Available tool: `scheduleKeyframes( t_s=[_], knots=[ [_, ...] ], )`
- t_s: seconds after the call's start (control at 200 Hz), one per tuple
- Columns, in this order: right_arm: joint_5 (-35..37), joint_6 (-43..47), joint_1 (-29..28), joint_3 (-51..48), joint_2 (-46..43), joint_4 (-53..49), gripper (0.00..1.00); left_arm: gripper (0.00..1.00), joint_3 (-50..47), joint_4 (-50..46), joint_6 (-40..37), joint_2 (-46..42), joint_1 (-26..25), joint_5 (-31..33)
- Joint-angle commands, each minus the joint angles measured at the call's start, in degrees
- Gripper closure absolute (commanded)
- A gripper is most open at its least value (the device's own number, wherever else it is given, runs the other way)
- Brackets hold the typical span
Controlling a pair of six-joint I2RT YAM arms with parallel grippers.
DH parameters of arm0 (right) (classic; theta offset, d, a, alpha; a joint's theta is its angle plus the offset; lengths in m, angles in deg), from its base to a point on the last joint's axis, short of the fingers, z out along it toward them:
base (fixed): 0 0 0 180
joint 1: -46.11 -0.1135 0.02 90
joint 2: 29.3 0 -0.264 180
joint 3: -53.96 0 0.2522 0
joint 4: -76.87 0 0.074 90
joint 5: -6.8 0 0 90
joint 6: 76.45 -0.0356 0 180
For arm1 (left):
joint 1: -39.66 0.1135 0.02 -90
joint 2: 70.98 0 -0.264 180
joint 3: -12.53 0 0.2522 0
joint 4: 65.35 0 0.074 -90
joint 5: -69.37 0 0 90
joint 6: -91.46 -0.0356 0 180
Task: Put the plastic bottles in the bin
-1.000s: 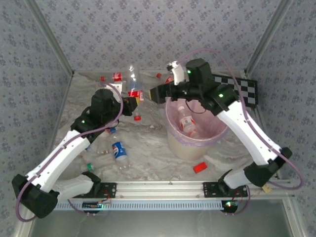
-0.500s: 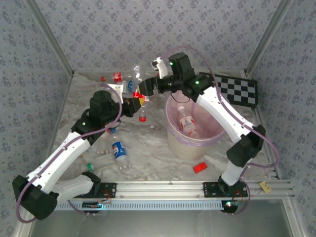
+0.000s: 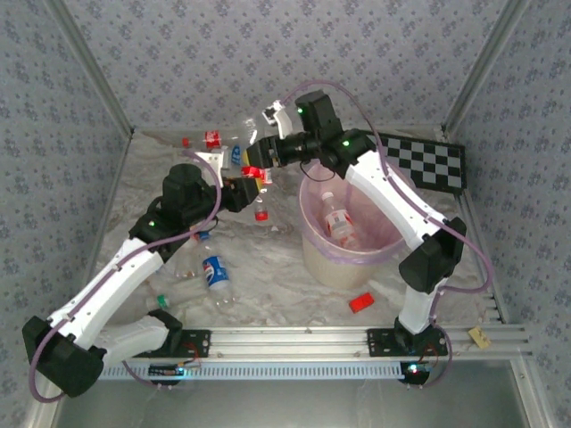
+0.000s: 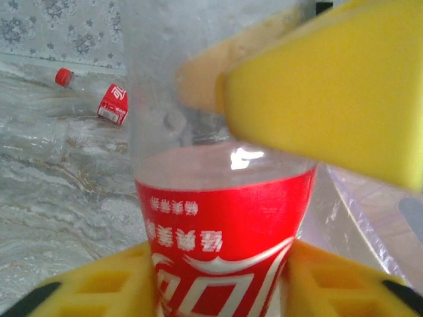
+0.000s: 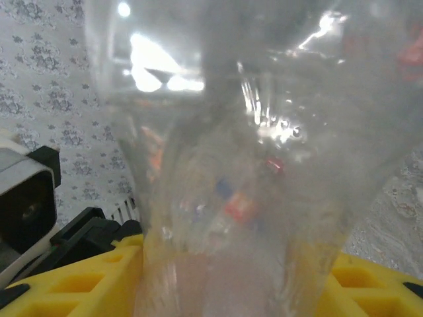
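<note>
Left wrist: bottle (image 4: 225, 218) cut off at the frame edges, cap hidden.
Red Coca-Cola label with Chinese script; left pincer (image 4: 219, 284) and right pincer (image 5: 238, 271) both clamp it.

Marbled grey-white table (image 3: 268, 259) carrying a bin, several loose bottles and a few small bits.
A round cream bin (image 3: 318, 261) lined with a pink bag stands right of centre, with 1 small red block (image 3: 360, 302) near its front. A black-and-white checkered board (image 3: 428, 165) lies at the far right corner. Left of the bin lies 1 blue-labelled bottle (image 3: 214, 275), a clear bottle (image 3: 183, 265) just beside it and a small green cap (image 3: 162, 301) nearer the front edge. Along the back edge lies 1 red-labelled bottle (image 3: 211, 138) with a red cap.
</note>
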Motion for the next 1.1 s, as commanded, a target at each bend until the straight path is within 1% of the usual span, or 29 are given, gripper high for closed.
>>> scheduleKeyframes(
  t_s=[0.0, 0.025, 0.065, 0.1, 0.15, 0.29, 0.385, 0.445, 0.58, 0.715, 0.835, 0.93, 1.07, 1.095],
  knots=[
    [-0.01, 1.0, 0.25, 4.06, 0.25, -1.39, 0.53, 0.24, -0.05, -0.26, -0.49, -1.34, 0.73, 1.25],
    [0.18, 1.22, 0.52, 4.85, 0.25, -1.93, 0.53, 0.17, -0.09, -1.09, -0.63, -1.59, 0.91, 1.59],
    [0.43, 1.82, 0.82, 6.56, 0.17, -2.48, 0.54, 0.11, -0.04, -2.68, -0.83, -2.16, 1.17, 2.44],
    [0.84, 2.35, 1.17, 8.16, -0.02, -4.61, 0.54, 0.07, -0.19, -4.17, -1.02, -2.77, 1.48, 3.46],
    [1.69, 3.36, 1.71, 10.35, -0.72, -6.57, 0.56, 0.05, -0.47, -6.78, -1.28, -3.84, 1.96, 5.25],
    [5.79, 4.17, 4.6, 13.76, -5.09, -11.86, 0.6, 0.05, -2.65, -14.4, -0.79, -6.57, 3.39, 12.57],
    [9.92, 5.36, 6.57, 15.5, -8.63, -18.79, 0.64, 0.07, -4.98, -16.62, 0.64, -6.78, 4.72, 15.54],
    [12.37, 6.82, 8.0, 16.01, -10.89, -23.83, 0.67, 0.08, -6.37, -16.54, 1.28, -5.88, 5.43, 16.46],
    [18.44, 10.82, 10.33, 16.85, -14.59, -36.25, 0.7, 0.08, -6.49, -15.25, 0.6, -1.21, 6.09, 16.18],
    [25.09, 15.51, 10.03, 16.88, -15.35, -47.76, 0.75, 0.08, -4.38, -15.83, -1.14, 3.08, 6.5, 16.73],
    [31.15, 17.23, 8.9, 16.26, -14.19, -56.32, 0.77, 0.09, -1.39, -20.67, -3.57, 5.15, 7.13, 19.58],
    [35.09, 17.38, 7.28, 12.57, -14.37, -58.3, 0.79, 0.09, 0.23, -25.36, -5.17, 5.99, 7.76, 21.86],
    [36.73, 16.71, 6.31, 6.21, -14.25, -59.04, 0.79, 0.08, 0.39, -29.62, -5.28, 5.21, 8.36, 22.53],
    [36.49, 16.69, 6.24, 4.79, -14.25, -58.87, 0.79, 0.08, 0.46, -31.9, -5.19, 5.07, 8.39, 22.39]
  ],
)
